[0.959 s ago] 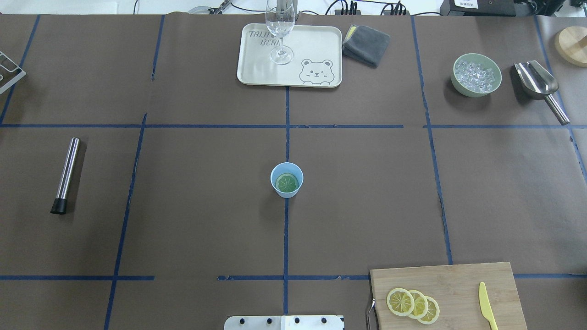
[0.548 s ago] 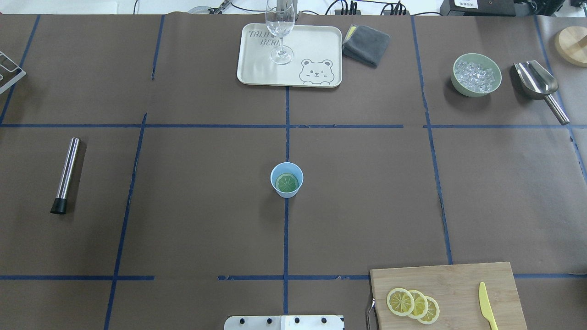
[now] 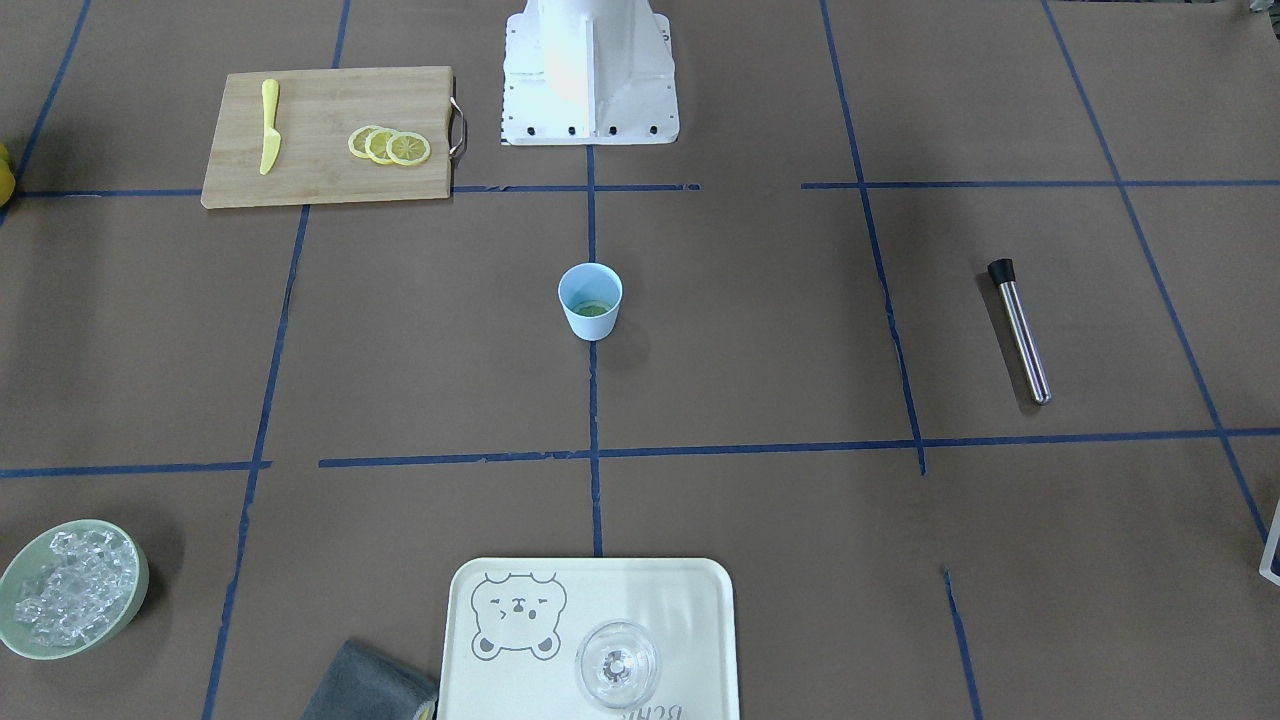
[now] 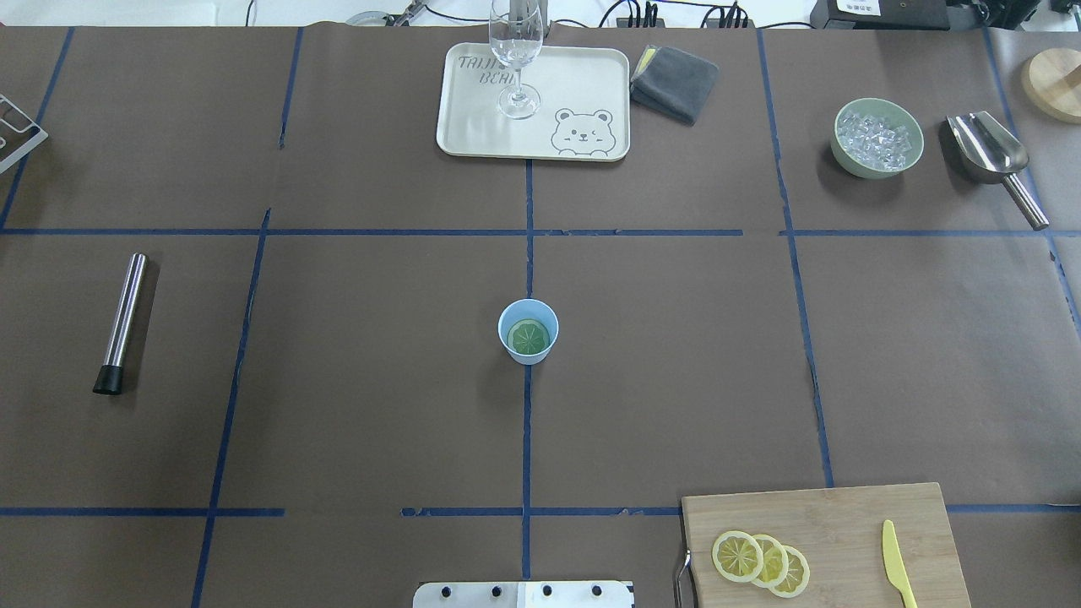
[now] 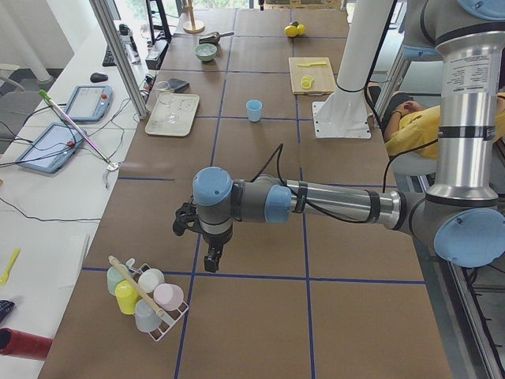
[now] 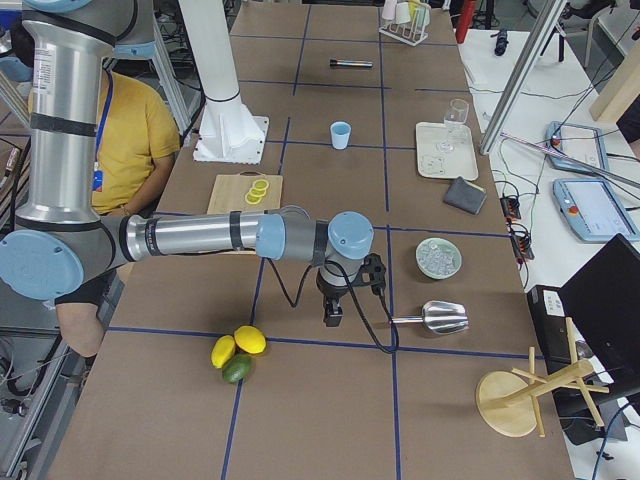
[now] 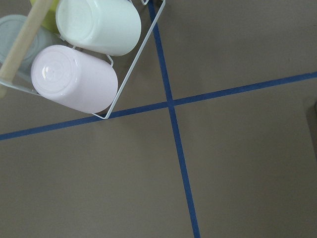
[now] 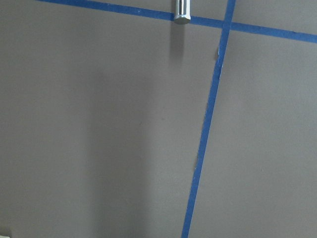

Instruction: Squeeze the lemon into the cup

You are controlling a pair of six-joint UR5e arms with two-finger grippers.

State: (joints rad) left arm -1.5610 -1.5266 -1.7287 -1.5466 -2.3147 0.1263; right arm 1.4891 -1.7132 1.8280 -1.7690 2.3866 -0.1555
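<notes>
So, from my left: the left gripper [image 5: 211,257] hangs beside a white wire rack of pastel cups [image 5: 150,298]; its opening I cannot tell. Then one steel muddler tube [image 4: 120,323]. One small light-blue plastic cup [image 4: 507,316] at the table centre holds one greenish round slice [image 4: 529,338], lying flat. One cream bear tray [image 4: 583,80] carries one clear wine glass [image 4: 515,42]. One bamboo board [image 4: 844,515] bears three overlapping yellow lemon slices [image 4: 758,559] and one yellow plastic knife [image 4: 897,574]. One pale green bowl [image 4: 841,157] holds ice [image 4: 878,135]. The right gripper [image 6: 333,313] hovers near one steel scoop [image 6: 440,318]; I cannot tell its opening either.

Left pincer [image 5: 211,260], right pincer [image 6: 333,315]: both empty, opening unclear.
</notes>
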